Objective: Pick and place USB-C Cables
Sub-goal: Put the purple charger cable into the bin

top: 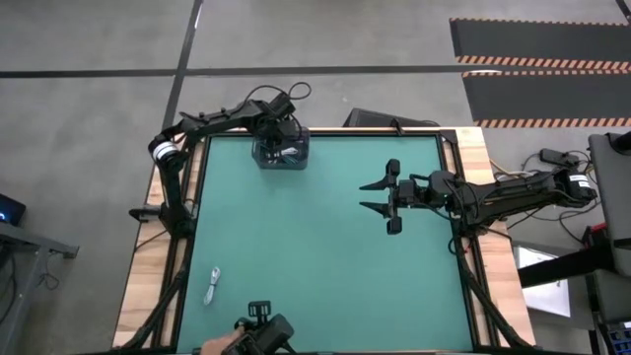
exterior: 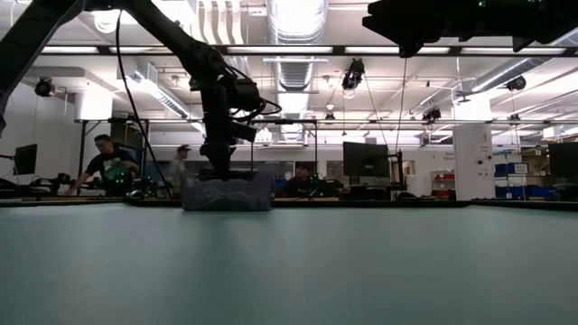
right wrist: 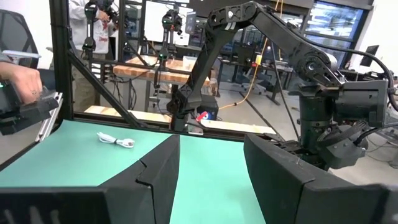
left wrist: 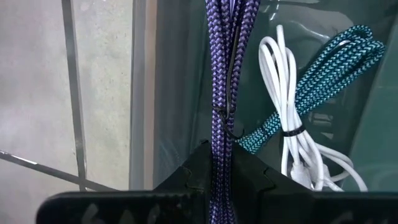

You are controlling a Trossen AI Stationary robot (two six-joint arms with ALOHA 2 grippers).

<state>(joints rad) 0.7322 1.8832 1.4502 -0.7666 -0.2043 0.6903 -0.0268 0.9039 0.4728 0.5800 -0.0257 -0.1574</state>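
Note:
A clear bin (top: 281,153) stands at the table's far edge, left of the middle, and shows in the low view (exterior: 226,194). My left gripper (top: 282,141) reaches down into it and is shut on a dark blue-purple braided cable bundle (left wrist: 227,68). Beside that bundle a teal braided cable (left wrist: 329,59) and a white cable (left wrist: 283,93) lie in the bin. Another white cable bundle (top: 211,286) lies on the mat near the near-left corner and shows in the right wrist view (right wrist: 117,140). My right gripper (top: 380,195) hovers open above the mat's right half, touching nothing. My left gripper (left wrist: 224,171) pinches the blue-purple bundle between its two fingers, near one end (left wrist: 222,146), several strands together. The fingers come from above, pointing down into the bin. The bundle runs on away from the fingertips, with a thin black tie (left wrist: 230,118) around it.
At the table's near edge a person's hand (top: 222,345) holds a black device (top: 264,333), also seen in the right wrist view (right wrist: 25,106). Wooden borders (top: 148,276) and black frame rails flank the green mat (top: 325,266). People sit and stand in the room beyond.

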